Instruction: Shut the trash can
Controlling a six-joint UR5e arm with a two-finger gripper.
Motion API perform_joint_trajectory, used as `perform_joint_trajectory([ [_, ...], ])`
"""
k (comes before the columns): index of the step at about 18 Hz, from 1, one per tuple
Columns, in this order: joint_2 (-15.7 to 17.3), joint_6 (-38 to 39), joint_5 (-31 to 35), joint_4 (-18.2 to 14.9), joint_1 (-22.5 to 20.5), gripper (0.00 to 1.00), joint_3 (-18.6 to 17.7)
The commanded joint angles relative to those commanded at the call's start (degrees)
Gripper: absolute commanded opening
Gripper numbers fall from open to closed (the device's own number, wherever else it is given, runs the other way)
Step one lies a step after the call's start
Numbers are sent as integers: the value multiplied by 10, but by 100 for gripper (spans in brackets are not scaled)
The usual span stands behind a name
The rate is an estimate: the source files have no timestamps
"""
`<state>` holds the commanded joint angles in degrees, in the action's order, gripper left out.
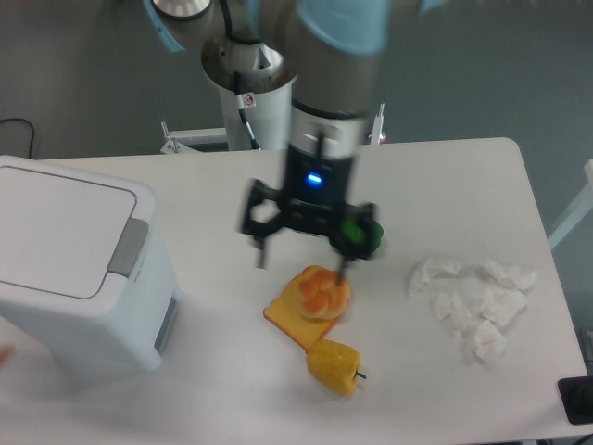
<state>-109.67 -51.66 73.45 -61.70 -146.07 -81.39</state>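
The white table (463, 176) carries everything in view. The trash can (79, 264) sits at the table's left edge, a large white boxy bin with its flat lid lying down shut and the grey latch strip (127, 247) showing on the right side of the lid. The robot arm (329, 83) comes down over the middle of the table, well apart from the trash can, with a blue light lit on its wrist. Its gripper (301, 260) hangs with the two fingers spread wide and nothing between them, one fingertip (262, 255) over bare tabletop and the other high above the table, in line with the orange bun in the view. A scatter of crumpled white tissues (473, 301) lies near the right edge. The orange bun (320, 289) rests on a yellow slab (287, 320) toward the front middle, with a yellow pepper (335, 366) just in front of it. A green pepper (366, 236) sits behind the bun, partly hidden by the gripper.
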Motion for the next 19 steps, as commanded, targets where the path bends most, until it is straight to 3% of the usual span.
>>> perform_joint_trajectory([
  [2, -22, -22, 65, 6, 1, 100, -9],
  [5, -64, -67, 110, 25, -6, 100, -11],
  [8, -106, -184, 123, 29, -39, 100, -1],
  [10, -106, -230, 155, 25, -40, 100, -1],
  [16, -118, -295, 162, 22, -68, 100, 14],
  [19, -122, -299, 174, 22, -69, 100, 23],
])
